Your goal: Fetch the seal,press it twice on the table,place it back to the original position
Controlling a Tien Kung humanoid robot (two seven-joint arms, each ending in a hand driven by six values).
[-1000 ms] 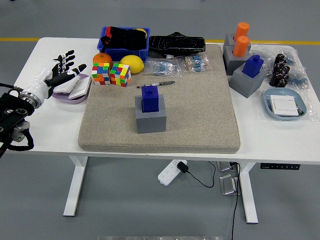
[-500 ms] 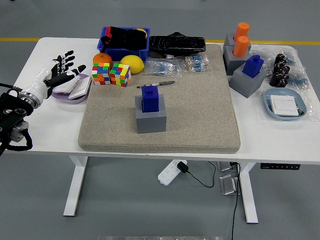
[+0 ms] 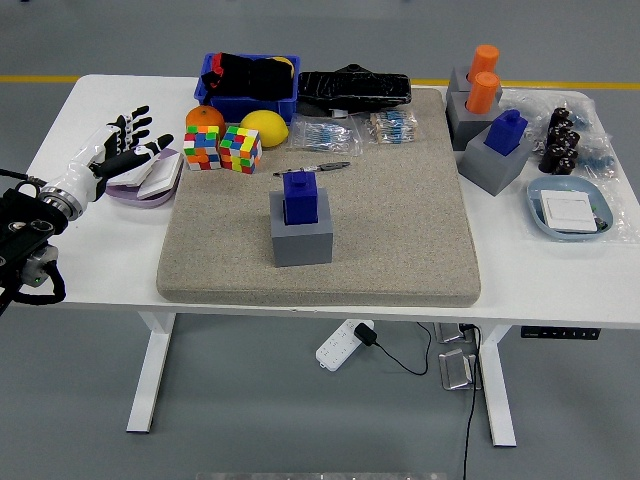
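My left hand (image 3: 108, 150) is out over the left end of the worktop (image 3: 90, 270), its fingers (image 3: 134, 122) spread apart and gripping nothing; it hovers just beside the pale purple dish (image 3: 140, 185) of white cards; my right hand doesn't show at all. The seal (image 3: 301, 196), deep blue, stands upright in its grey holder (image 3: 301, 240) near the middle of the beige mat (image 3: 320, 260), well apart from my hand; nothing is touching it. Just behind it on the mat lies a pen (image 3: 313, 168); toward the mat's far-left corner sit two colour cubes (image 3: 222, 147) side by side, an orange (image 3: 204, 117) and a lemon (image 3: 264, 128) right behind them. At the far edge there's a blue bin (image 3: 245, 103) stuffed with dark things, and beside it a black bag (image 3: 353, 88); clear packets (image 3: 358, 130) lie in front of that bag. Over toward the far-right corner, two orange stamps (image 3: 483, 78) stand in a grey block (image 3: 464, 118); a second blue stamp (image 3: 506, 131) sits tilted in another grey holder (image 3: 493, 165); dark little bottles (image 3: 560, 140) stand beside it; a light blue dish (image 3: 570, 207) with a white card rests near the right edge.
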